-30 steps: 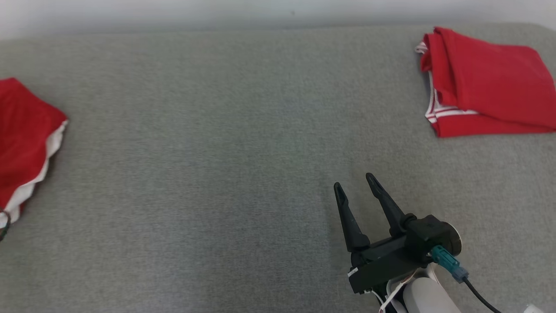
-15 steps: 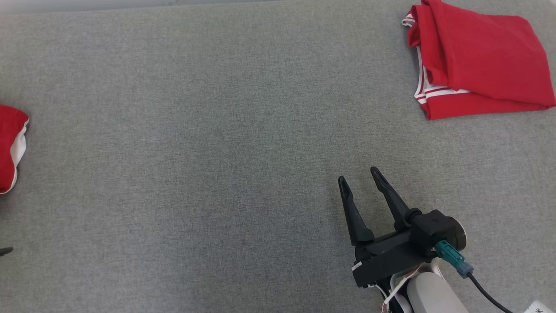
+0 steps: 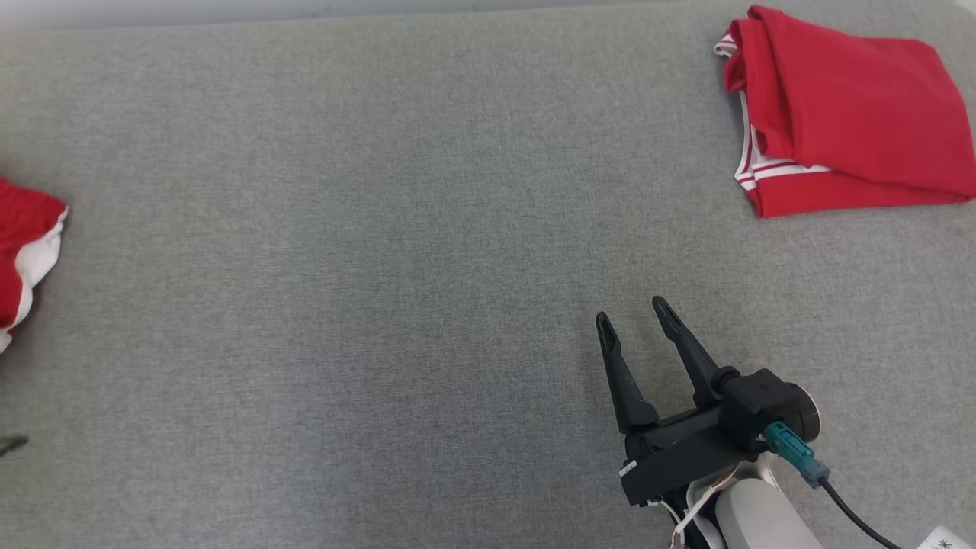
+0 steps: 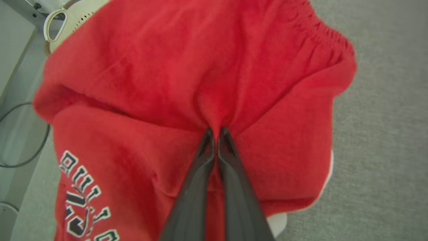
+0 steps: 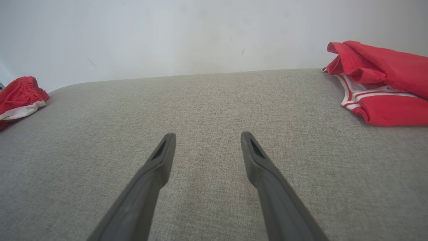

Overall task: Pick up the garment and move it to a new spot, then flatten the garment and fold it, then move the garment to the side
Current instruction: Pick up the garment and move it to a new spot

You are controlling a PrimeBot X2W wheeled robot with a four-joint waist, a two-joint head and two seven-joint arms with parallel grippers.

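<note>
L gripper (image 4: 215, 132): tips pressed together, pinching a ridge of the red shorts (image 4: 200, 67) mid-cloth. Elastic waistband gathered along far edge; white trim at hem. Lettering (image 4: 83, 197) on the shorts: black w/ white outline, arched, cut by frame edge. Looks like "BUL…", rest unreadable. In head view, shorts (image 3: 23, 244) at far L edge of grey fabric surface (image 3: 381, 267). R gripper (image 3: 637, 320): fingers spread wide, nothing between, over bare surface at lower R. Folded red garment (image 3: 846, 114) w/ white stripes at far R corner, well apart from both grippers.
</note>
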